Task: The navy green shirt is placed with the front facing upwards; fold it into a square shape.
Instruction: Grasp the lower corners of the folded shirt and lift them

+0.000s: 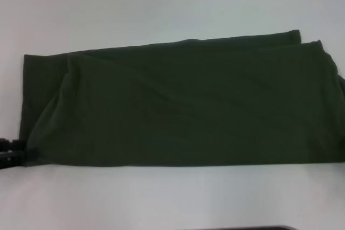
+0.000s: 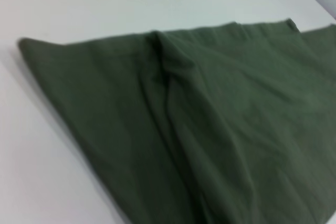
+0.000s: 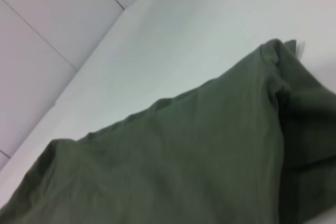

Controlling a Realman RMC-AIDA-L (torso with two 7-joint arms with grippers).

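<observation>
On the white bench (image 1: 161,4) the navy green shirt (image 1: 183,106) lies folded into a long band; crosswise folds remain. Left gripper (image 1: 12,152) at its near-left corner, finger state unclear.

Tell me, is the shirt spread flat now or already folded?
Folded, but not yet square. The shirt lies as a long band on the table, with a second layer's edge showing and no lettering visible. The left gripper is at its corner.

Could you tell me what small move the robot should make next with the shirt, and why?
Probably carry the left end toward the right end. The navy green shirt already lies as a long band on the table, and the left end effector sits at its near left corner.
</observation>
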